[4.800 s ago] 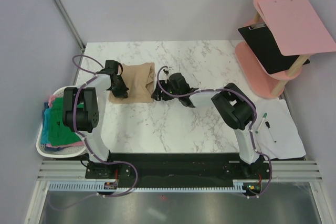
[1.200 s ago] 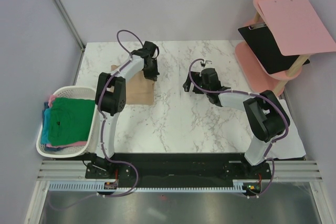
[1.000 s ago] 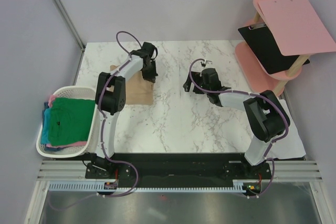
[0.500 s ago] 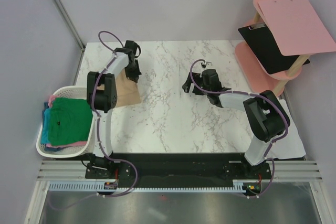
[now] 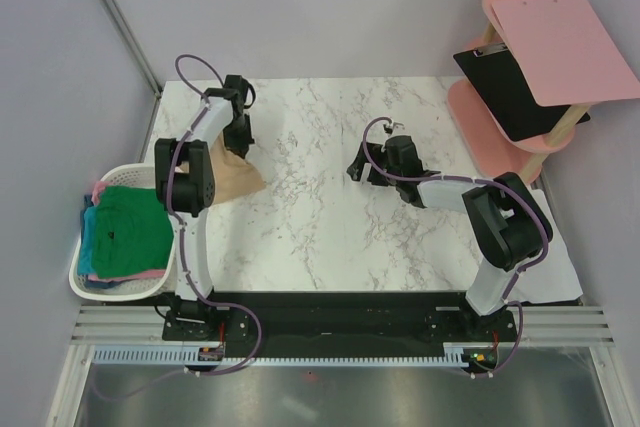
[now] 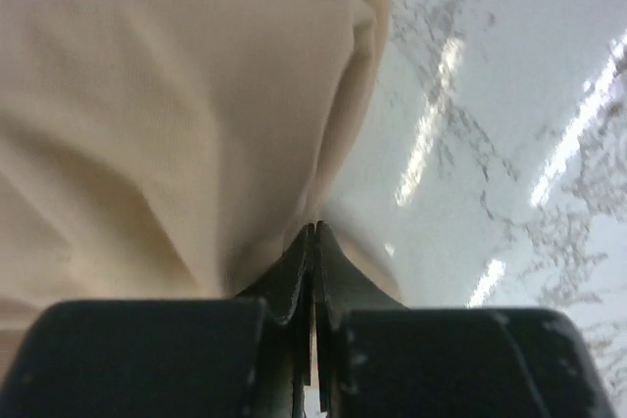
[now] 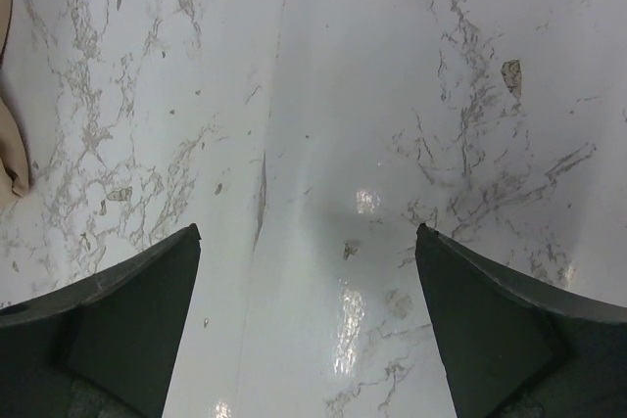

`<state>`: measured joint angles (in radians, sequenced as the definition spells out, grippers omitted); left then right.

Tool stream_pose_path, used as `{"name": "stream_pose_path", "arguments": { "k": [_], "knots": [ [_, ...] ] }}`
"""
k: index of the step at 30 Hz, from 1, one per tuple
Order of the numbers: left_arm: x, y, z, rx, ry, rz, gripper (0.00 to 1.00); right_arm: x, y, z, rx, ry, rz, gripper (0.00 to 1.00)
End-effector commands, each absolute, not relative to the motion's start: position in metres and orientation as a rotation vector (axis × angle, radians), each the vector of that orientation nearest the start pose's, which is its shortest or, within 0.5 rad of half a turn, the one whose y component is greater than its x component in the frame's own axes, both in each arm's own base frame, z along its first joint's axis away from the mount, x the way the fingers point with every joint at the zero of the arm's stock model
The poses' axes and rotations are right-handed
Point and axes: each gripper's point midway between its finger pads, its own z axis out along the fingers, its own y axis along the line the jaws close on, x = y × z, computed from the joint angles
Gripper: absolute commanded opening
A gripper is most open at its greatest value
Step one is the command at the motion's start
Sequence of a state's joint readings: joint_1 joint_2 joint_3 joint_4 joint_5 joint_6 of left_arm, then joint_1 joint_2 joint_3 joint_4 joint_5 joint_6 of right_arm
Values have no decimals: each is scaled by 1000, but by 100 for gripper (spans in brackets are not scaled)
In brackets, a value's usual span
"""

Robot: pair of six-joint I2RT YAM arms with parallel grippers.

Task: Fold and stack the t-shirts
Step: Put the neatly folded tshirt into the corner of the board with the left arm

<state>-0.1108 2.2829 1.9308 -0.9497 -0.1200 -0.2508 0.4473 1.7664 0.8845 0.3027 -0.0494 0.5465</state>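
l claw [image 6: 313, 234] pinched fully closed on folded tan t-shirt [image 5: 238, 178]. it has dragged the shirt a bit further left, nr basket [image 5: 105, 290]. r claw [image 7: 306, 237] wide open, empty. prob. frees space for next shirt.

I saw the tan t-shirt [image 5: 238, 175] bunched and creased just beside the basket [image 5: 112, 293], one fold pinched in the left gripper [image 6: 313, 230]. A folded green t-shirt [image 5: 135, 227] lay in the basket atop a teal t-shirt [image 5: 90, 239] and a pink t-shirt [image 5: 98, 190].
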Motion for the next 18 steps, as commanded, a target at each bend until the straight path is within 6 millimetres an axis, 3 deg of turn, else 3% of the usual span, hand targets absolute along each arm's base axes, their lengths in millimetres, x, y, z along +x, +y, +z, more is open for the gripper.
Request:
{"name": "stream_pose_path", "arguments": {
  "k": [1,2,4,6,7,10,13,18],
  "knots": [
    [463,-63,99,-96,2731,15,2,408,232,80,83,2145,679,98],
    [458,-71,98,-81,2729,-6,2,407,232,80,80,2144,681,98],
    [459,-84,121,-73,2654,-106,2,407,232,83,74,2140,679,98],
    [451,-97,125,-45,2651,-180,2,406,231,84,74,2141,674,98],
    [447,-99,134,-31,2636,-201,2,406,231,84,72,2141,675,98],
    [429,-98,132,-67,2656,-207,2,406,231,86,68,2138,676,98],
    [407,-78,127,-175,2669,-88,2,407,235,88,58,2136,691,98],
    [361,-28,94,-353,2815,183,2,405,236,85,28,2155,695,98]
  ]
}}
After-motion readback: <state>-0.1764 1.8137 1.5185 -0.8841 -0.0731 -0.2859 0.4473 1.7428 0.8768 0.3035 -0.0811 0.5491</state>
